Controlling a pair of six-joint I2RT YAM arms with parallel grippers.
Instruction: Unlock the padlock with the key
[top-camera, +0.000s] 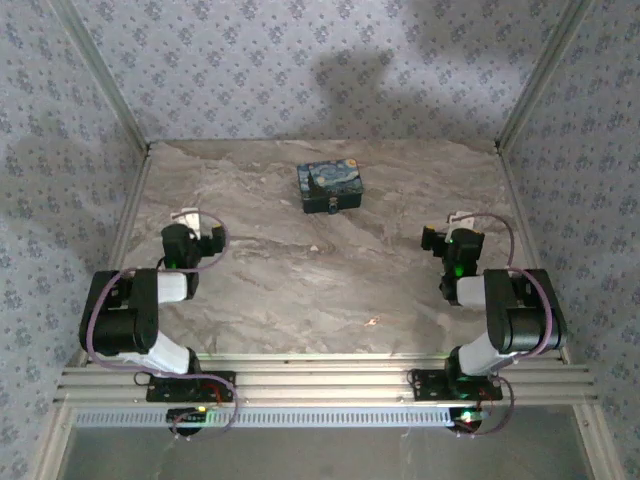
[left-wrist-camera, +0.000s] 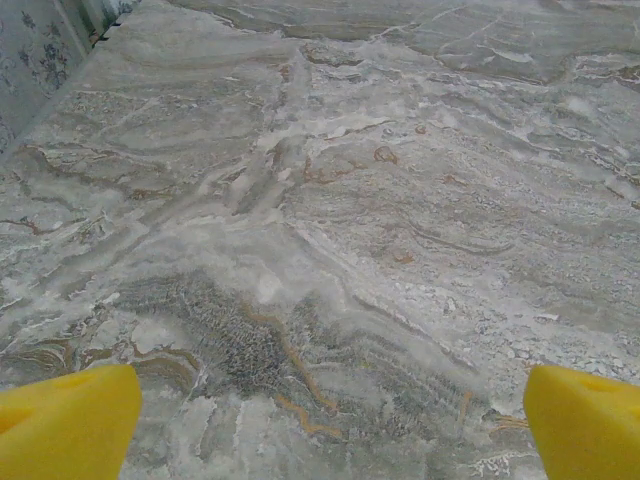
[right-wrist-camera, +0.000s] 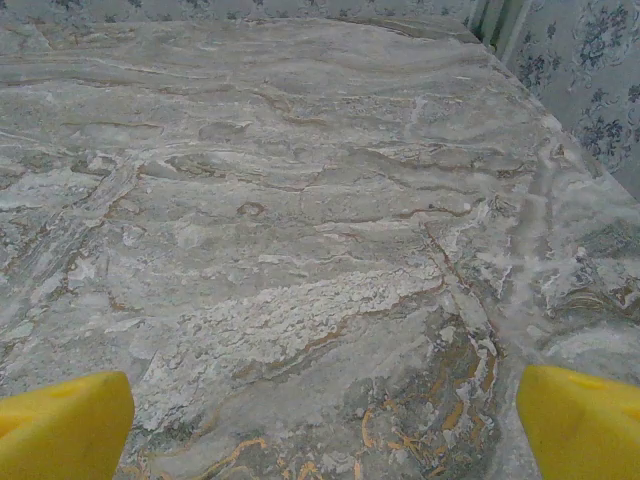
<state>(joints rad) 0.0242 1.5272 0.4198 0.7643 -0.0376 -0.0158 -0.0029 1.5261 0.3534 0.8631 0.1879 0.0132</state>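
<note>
Marble tabletop (top-camera: 300, 290), left tool (left-wrist-camera: 328, 425) spread, right tool (right-wrist-camera: 325, 425) spread, blue painted box (top-camera: 331, 186) near far edge, open room around it.

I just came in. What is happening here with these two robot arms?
Nothing is being handled yet. Both arms sit folded near their bases. The left gripper and the right gripper are open and empty above the marble table. A blue painted box stands at the far middle of the table, away from both arms. The small dark piece on its front side may be the padlock, but it is too small to tell.
</note>
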